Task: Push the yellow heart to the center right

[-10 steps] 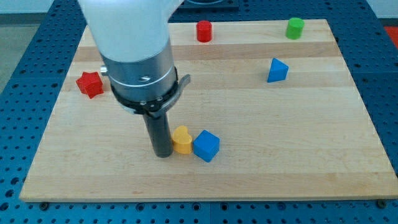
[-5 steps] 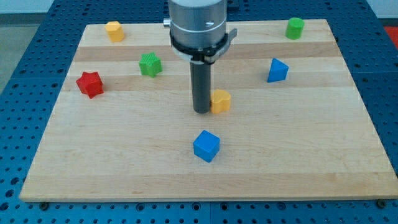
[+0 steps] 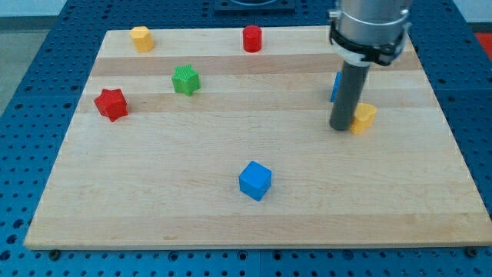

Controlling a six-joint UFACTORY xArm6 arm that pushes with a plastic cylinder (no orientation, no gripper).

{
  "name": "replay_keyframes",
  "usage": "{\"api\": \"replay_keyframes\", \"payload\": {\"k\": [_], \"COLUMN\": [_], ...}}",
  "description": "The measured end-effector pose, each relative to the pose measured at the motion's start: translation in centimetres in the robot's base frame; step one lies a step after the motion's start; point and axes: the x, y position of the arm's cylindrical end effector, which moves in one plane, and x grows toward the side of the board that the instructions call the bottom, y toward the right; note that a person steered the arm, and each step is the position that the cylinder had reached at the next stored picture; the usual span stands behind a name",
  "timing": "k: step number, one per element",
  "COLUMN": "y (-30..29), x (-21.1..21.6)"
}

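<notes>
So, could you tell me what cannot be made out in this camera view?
- Blue block: mostly hidden behind the rod; shape unclear.
- Green block seen earlier at the view's top right: hidden by the arm's housing.
- Whether my tip touches the yellow heart: they are beside each other, contact uncertain.
- Arm above the housing: cut off by the view's top.

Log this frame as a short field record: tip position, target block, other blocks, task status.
tip: my tip sits on the board at the view's right, against the left side of the yellow heart
target: yellow heart, at centre right
partly hidden: blue block behind the rod
other blocks: blue cube, red star, green star, yellow block, red cylinder
status: heart looks to be in the goal area
</notes>
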Motion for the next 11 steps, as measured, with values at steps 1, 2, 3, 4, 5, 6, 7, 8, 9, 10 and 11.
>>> {"api": "replay_keyframes", "payload": {"k": [1, 2, 3, 4, 5, 6, 7, 8, 9, 10, 11], "y": [1.6, 3.8, 5.8, 6.2, 6.2, 6.3, 6.3, 6.2, 5.7, 4.9, 4.5], "x": [1.7, 1.7, 1.3, 0.0, -1.4, -1.3, -1.3, -1.3, -1.3, -2.3, -3.6]}}
